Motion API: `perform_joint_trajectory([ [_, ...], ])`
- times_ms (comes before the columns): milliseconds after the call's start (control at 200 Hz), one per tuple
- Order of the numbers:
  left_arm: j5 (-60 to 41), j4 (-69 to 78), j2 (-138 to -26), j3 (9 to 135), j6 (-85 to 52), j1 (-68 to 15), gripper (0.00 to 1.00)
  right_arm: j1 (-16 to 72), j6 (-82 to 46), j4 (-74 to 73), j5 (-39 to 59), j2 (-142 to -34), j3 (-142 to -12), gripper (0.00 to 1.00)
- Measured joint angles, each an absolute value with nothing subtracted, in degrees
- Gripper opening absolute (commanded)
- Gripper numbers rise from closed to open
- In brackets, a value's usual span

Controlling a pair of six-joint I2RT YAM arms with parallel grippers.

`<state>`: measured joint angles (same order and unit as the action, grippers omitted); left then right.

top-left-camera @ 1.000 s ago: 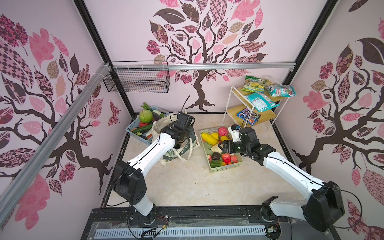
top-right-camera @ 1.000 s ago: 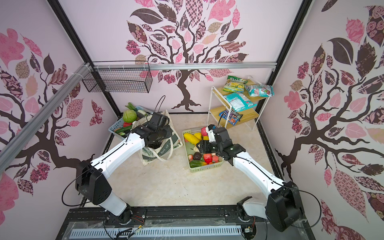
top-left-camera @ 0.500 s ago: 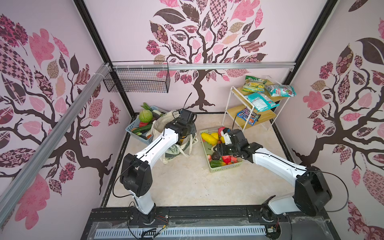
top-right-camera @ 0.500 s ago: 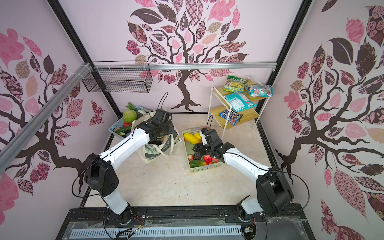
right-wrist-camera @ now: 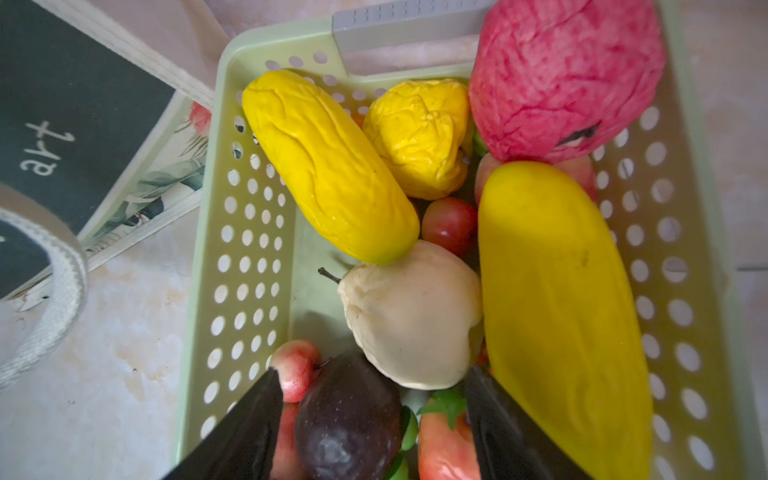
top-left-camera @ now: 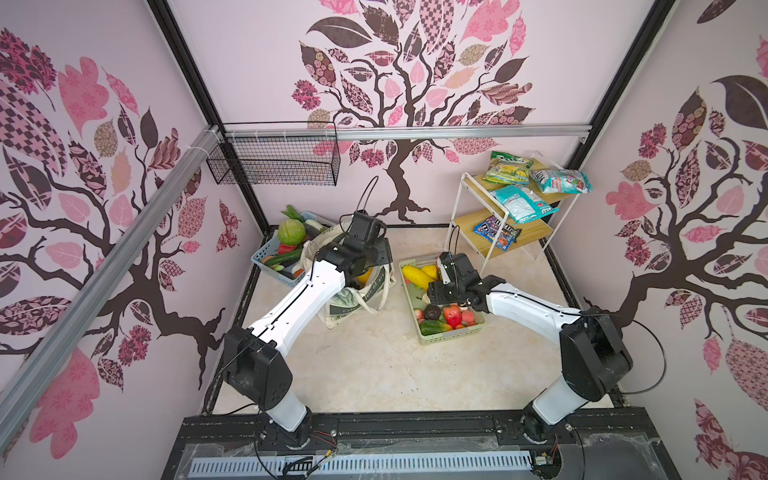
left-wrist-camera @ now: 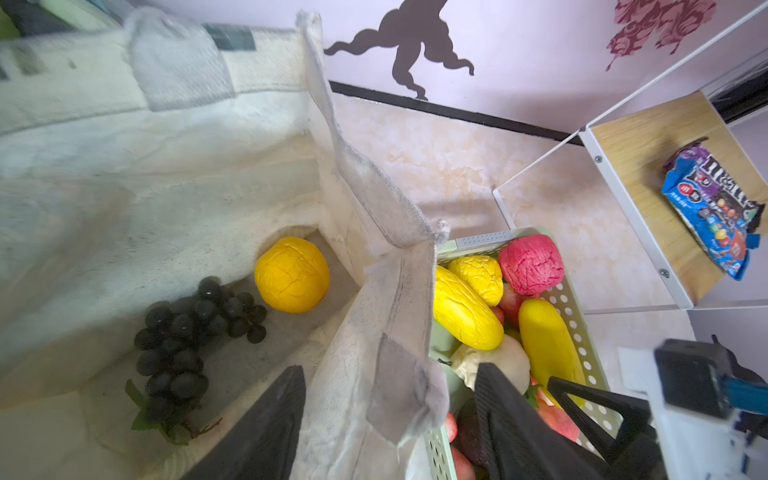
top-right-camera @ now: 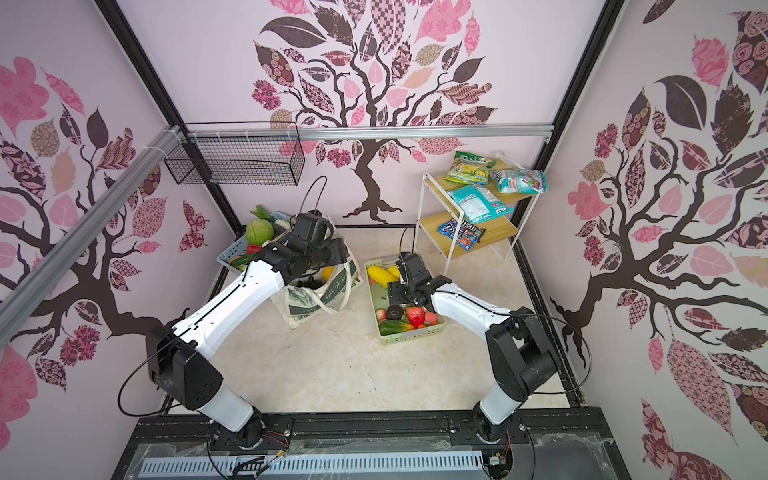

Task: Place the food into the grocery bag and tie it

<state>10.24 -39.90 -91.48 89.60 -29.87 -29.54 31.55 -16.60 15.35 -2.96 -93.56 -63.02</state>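
The cream grocery bag (top-left-camera: pixel 353 303) stands open on the floor left of centre, seen in both top views (top-right-camera: pixel 309 305). Inside it (left-wrist-camera: pixel 124 187) lie an orange (left-wrist-camera: pixel 292 274) and a dark grape bunch (left-wrist-camera: pixel 187 332). My left gripper (left-wrist-camera: pixel 388 374) is open over the bag's mouth, and the bag's rim and a handle hang loose between its fingers. My right gripper (right-wrist-camera: pixel 372 374) is open just above the food in the pale-green basket (right-wrist-camera: pixel 249 249). A dark plum (right-wrist-camera: pixel 349 419) and a cream pear (right-wrist-camera: pixel 411 316) sit below its jaws. Long yellow fruits (right-wrist-camera: pixel 328 166) and a red bumpy fruit (right-wrist-camera: pixel 565 75) lie beyond them.
A blue basket (top-left-camera: pixel 266 259) with a green cabbage (top-left-camera: pixel 291 231) stands against the left wall behind the bag. A two-tier shelf (top-left-camera: pixel 511 232) with snack packets is at the back right. A black wire basket (top-left-camera: pixel 274 162) hangs on the rail.
The left gripper's jaws have opened over the bag. The right gripper has shifted slightly left over the green basket, still open.
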Motion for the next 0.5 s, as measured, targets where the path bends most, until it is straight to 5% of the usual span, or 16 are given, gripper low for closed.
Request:
perform_joint_trajectory([
  [500,13.32,-44.66,-86.94,88.6,-26.0,-29.54,0.73,31.86,-5.41,20.73,-6.46,-103.0,-72.99,0.79],
])
